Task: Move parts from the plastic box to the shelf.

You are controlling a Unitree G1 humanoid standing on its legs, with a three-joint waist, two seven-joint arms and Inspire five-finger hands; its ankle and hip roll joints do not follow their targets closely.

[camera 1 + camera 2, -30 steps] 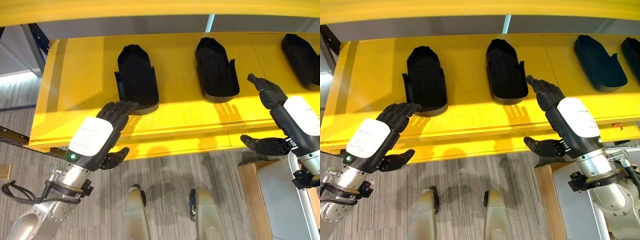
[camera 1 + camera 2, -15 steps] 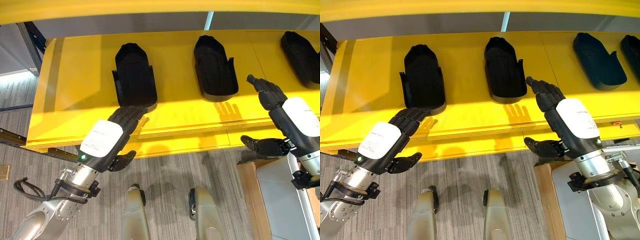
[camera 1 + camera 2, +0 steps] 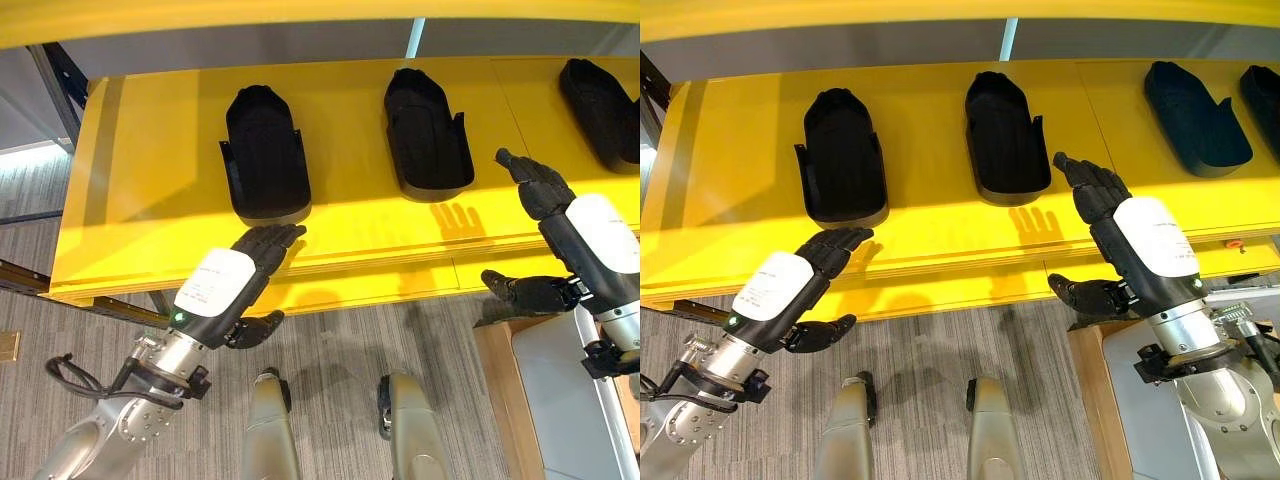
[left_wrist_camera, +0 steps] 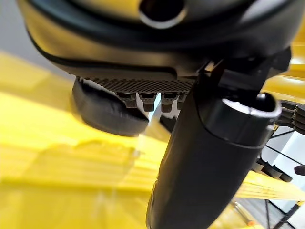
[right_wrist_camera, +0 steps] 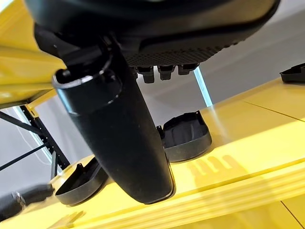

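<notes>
Several black moulded parts lie on the yellow shelf: one at the left, one in the middle, another at the far right. My left hand hovers at the shelf's front edge, just in front of the left part, open with straight fingers and holding nothing. Off to the right, my right hand is over the shelf's front, also open and empty, its fingers pointing toward the middle part. The right wrist view shows three parts resting on the shelf.
A pale wooden stand with a grey top is at the lower right. Grey carpet runs below the shelf. A second yellow shelf board overhangs at the top. A dark rack post stands at the left.
My left hand has drawn back from the left part toward the shelf's front edge and shifted a little right. The right hand has stayed in place.
</notes>
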